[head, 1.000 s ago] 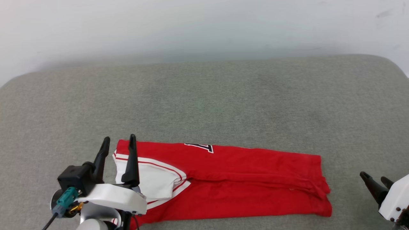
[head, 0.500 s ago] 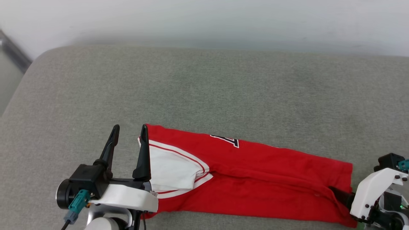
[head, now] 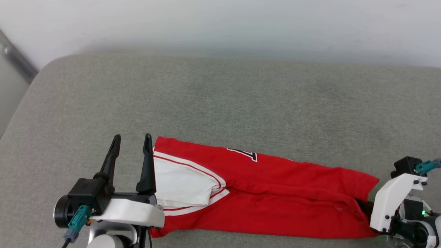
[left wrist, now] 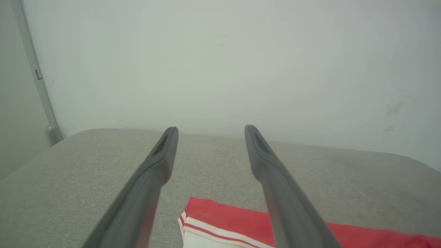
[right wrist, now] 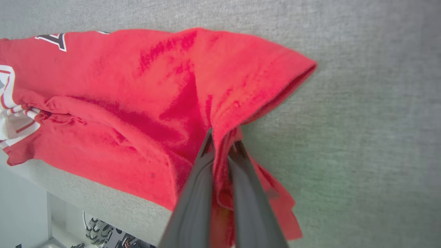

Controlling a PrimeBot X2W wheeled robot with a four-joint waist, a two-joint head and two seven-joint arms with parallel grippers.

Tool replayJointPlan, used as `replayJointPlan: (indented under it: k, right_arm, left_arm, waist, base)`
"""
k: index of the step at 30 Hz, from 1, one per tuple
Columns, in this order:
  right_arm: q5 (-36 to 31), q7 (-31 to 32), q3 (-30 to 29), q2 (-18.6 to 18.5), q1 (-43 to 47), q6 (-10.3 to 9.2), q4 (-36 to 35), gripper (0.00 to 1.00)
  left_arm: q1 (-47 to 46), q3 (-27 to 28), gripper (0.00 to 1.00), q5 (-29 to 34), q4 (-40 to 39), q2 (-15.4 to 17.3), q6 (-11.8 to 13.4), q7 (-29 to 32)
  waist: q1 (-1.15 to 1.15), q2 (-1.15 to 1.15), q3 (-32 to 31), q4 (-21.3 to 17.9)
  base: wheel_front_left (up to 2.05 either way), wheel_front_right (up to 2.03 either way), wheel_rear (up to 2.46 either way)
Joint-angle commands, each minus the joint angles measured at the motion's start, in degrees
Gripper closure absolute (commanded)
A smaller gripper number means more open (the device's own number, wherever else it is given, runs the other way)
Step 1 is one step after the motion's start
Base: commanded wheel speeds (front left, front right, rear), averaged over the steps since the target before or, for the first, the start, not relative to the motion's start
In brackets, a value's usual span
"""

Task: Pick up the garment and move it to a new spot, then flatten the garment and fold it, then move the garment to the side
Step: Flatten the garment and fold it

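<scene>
Red cotton is pinched between the dark fingers of our right gripper (right wrist: pixel 222 142), which clamp tight on the hem end of the T-shirt (head: pixel 275 193). Our left gripper (head: pixel 132 136) holds its fingers wide apart and empty by the white sleeve (head: pixel 179 182) at the shirt's other end. We see the shirt folded into a long band, lying near the front edge of the grey fabric cushion (head: pixel 220 103).

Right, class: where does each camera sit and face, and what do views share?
Head view: from the head, down at the garment on the cushion; left gripper and right gripper show.
Left wrist view: along its open fingers toward the wall.
Right wrist view: along its fingers, shut on the garment.
Shared: the garment.
</scene>
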Motion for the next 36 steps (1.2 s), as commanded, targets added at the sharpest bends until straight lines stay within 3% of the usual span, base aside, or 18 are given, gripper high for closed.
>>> replayJointPlan:
  k: [1,8,15,20,24,29,32,36]
  right_arm:
    - [0.13,-0.12,0.32,-0.57,-0.01,-0.02,-0.71,1.0]
    - [-0.43,1.06,-1.7,-3.12,1.43,-0.03,-4.52,1.0]
    - [-3.32,2.02,-12.65,-2.75,1.66,-0.02,-5.7,1.0]
    - [-2.73,3.01,-21.36,-0.39,1.15,-0.02,-6.49,1.0]
    - [5.34,8.04,-27.74,6.16,-1.26,-0.01,-5.09,1.0]
    - [17.26,17.04,-30.73,9.65,-2.84,-0.01,-1.97,1.0]
    - [25.86,18.28,-26.98,9.84,-2.91,-0.01,3.01,1.0]
    - [34.13,14.85,-18.26,9.65,-2.25,-0.01,7.15,1.0]
  left_arm:
    - [0.6,0.3,0.0,0.05,0.22,0.25,0.44,-0.37]
    - [2.57,1.27,0.0,0.69,0.94,1.2,1.4,-0.72]
    - [3.78,1.55,0.0,1.18,1.36,1.88,2.15,-0.86]
    - [3.82,1.02,0.0,2.01,1.55,2.2,2.24,-1.02]
    - [3.75,0.66,0.0,2.47,1.58,1.93,1.87,-1.23]
    - [3.79,0.48,0.0,2.41,1.77,1.48,1.38,-1.49]
    - [3.38,0.34,0.0,2.39,1.99,1.17,1.07,-1.46]
    - [2.42,-0.17,0.0,2.52,2.36,0.59,0.43,-1.52]
  waist:
    - [0.0,0.0,-0.86,-0.74]
    - [0.0,0.0,-3.02,-3.15]
    - [0.0,0.0,-4.15,-4.39]
    - [0.0,0.0,-4.69,-4.16]
    - [0.0,0.0,-5.14,-3.5]
    - [0.0,0.0,-5.48,-2.03]
    - [0.0,0.0,-5.48,-0.95]
    - [0.0,0.0,-5.08,0.53]
  base:
    - [0.0,0.0,0.0]
    - [0.0,0.0,0.0]
    - [0.0,0.0,0.0]
    - [0.0,0.0,0.0]
    - [0.0,0.0,0.0]
    - [0.0,0.0,0.0]
    - [0.0,0.0,0.0]
    - [0.0,0.0,0.0]
